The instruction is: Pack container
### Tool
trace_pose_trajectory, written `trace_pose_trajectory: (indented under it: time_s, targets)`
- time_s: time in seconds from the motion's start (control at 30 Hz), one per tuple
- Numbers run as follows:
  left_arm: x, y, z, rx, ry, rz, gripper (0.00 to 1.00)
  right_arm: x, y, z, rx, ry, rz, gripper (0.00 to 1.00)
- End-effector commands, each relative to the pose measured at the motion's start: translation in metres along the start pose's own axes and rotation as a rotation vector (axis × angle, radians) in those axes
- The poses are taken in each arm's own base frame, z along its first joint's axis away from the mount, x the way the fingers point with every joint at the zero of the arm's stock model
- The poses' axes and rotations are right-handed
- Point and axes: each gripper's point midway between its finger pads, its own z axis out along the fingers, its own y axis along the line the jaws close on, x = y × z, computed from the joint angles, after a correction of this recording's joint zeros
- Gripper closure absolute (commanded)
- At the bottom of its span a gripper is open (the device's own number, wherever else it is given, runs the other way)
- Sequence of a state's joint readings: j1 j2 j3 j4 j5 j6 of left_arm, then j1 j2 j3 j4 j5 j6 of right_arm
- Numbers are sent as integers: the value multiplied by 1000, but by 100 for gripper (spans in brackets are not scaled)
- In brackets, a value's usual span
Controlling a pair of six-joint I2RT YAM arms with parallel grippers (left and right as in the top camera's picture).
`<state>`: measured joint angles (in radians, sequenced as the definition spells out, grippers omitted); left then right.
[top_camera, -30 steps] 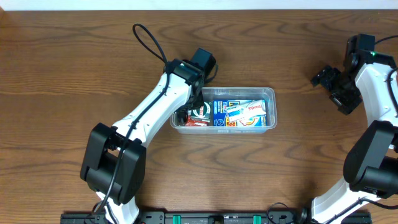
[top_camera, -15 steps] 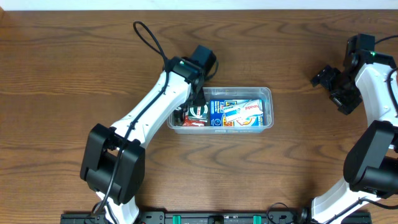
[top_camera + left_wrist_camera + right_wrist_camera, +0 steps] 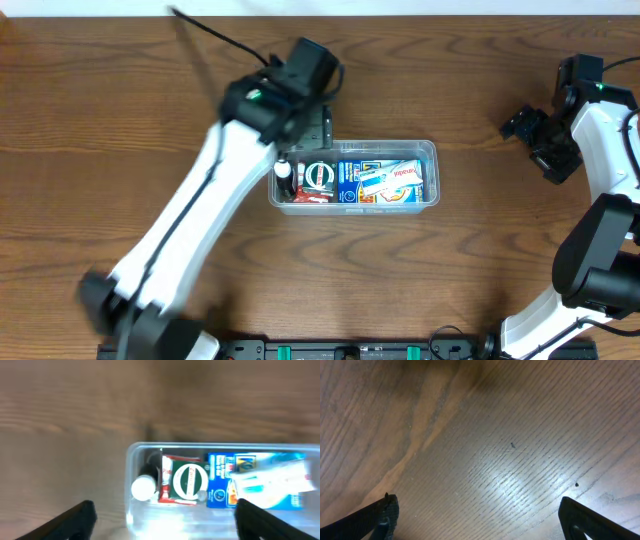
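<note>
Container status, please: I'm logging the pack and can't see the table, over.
Left gripper open, empty, above the container. Right gripper open, empty, far off over the table. Container upright, holding a blue-and-white box and small items. Nothing blocking it.

Overhead shot is bright and even, only soft shadows, but the left arm (image 3: pixel 190 230) is totally smeared with motion blur, ghosty toward its base. Left wrist view is soft all over: the container (image 3: pixel 200 445) just ahead of the left gripper (image 3: pixel 165 510) has fuzzy labels and a whitish sheen on its near side. Right wrist view is sharper, with a glare patch on the table (image 3: pixel 507 482) ahead of the right gripper (image 3: pixel 480 517) and darker wood farther out.
</note>
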<state>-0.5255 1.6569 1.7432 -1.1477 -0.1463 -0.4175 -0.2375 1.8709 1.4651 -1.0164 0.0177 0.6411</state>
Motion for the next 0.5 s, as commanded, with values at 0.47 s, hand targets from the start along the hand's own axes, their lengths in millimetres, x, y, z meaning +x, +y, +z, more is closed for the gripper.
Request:
trace_pose_trajectory:
  time_s: [0.47]
  targets:
    - [109,104,-176,23,-126,116,2,-2,1,0,2,-4,-10,1]
